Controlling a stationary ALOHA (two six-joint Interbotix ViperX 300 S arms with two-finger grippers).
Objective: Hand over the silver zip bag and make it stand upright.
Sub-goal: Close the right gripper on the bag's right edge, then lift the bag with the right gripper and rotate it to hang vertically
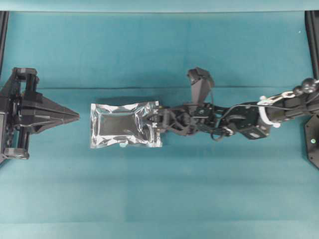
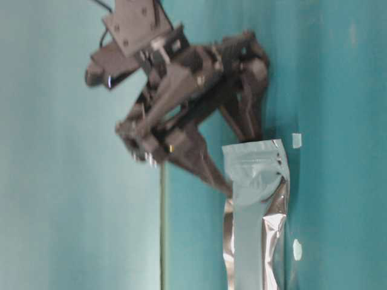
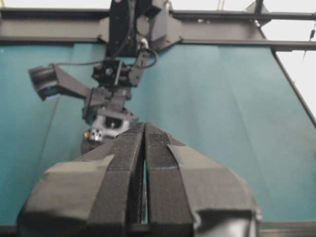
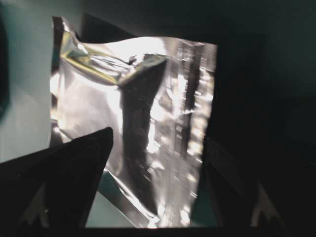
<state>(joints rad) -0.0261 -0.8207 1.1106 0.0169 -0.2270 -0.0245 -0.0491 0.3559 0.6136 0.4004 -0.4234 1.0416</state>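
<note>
Teal cloth [image 1: 159,50] — flat | crinkly foil zip bag [image 1: 119,125] | R pincer [image 1: 155,121] wide

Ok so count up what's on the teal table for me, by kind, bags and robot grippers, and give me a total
Silver zip bags: 1, the silver zip bag lying flat mid-table.
Robot grippers: 2, the left gripper shut beside the bag's left edge, and the right gripper open at the bag's right edge.
Total: 3
</note>
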